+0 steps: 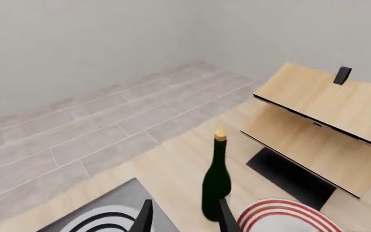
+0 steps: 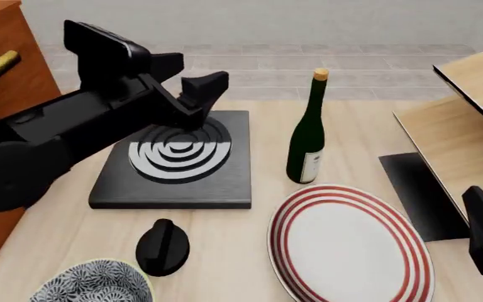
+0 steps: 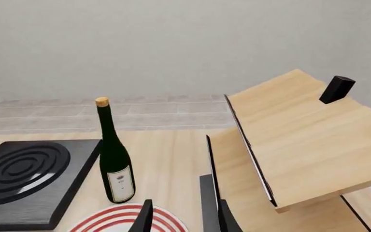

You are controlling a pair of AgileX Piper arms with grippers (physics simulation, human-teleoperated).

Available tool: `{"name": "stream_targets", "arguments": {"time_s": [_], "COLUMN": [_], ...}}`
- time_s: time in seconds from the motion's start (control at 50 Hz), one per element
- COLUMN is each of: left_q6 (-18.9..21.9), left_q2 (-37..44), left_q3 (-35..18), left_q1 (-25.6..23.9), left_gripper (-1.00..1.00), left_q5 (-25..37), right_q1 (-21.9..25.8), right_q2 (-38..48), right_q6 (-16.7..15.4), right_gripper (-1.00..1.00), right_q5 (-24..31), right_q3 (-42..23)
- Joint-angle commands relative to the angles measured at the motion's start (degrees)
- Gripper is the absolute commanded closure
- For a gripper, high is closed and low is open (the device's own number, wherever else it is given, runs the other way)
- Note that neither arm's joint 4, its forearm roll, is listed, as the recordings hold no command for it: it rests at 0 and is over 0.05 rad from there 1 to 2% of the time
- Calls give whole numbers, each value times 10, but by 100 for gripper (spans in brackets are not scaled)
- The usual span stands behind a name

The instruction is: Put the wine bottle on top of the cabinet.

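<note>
While the left arm reaches forward and rightward over the table (image 2: pixel 224 248), we see its gripper (image 2: pixel 193 94) raised above a black slab (image 2: pixel 178 182) patterned with silver rings, jaws parted with nothing between them. In the left wrist view the two dark fingertips (image 1: pixel 225 217) show at the bottom edge, with the wine bottle (image 2: pixel 306 133) standing farther off beyond them. Of the right arm, the front view shows only a black part at the lower right edge; its gripper (image 3: pixel 184 217) appears in the right wrist view with jaws apart and unloaded.

The wine bottle is dark green glass, slim, with a long neck, a tan cork and a small white label. It stands upright on the pale wood table, long axis vertical and cork uppermost, between the slab and a light-wood shelf unit (image 2: pixel 468 132), just behind a white plate (image 2: pixel 351 248) ringed in red.

The cabinet (image 2: pixel 11 82) is reddish-brown wood with a brass bar handle, at the table's left edge, well apart from the bottle. A black knob-like object (image 2: pixel 161 246) and a patterned bowl (image 2: pixel 90 284) lie near the front edge.
</note>
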Motion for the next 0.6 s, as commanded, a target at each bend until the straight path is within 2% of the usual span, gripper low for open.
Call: {"name": "stream_targets", "arguments": {"time_s": [0.02,0.3,0.36,0.6], "left_q6": [9,8,-10,-30], "left_q2": [37,65,70,99], "left_q3": [-44,-67,-77,-102], "left_q1": [-13,-31,-36,-48], "left_gripper": [-100,-100,-100,-100], "left_q5": [17,21,28,36], "right_q1": [1,2,2,2], "right_q2": [5,15,17,20], "right_q6": [-1,-2,-1,0], "right_gripper": [-100,-100,-100,-100], "right_q5": [-3,-9,-10,-12], "right_q3": [0,0,0,0]}}
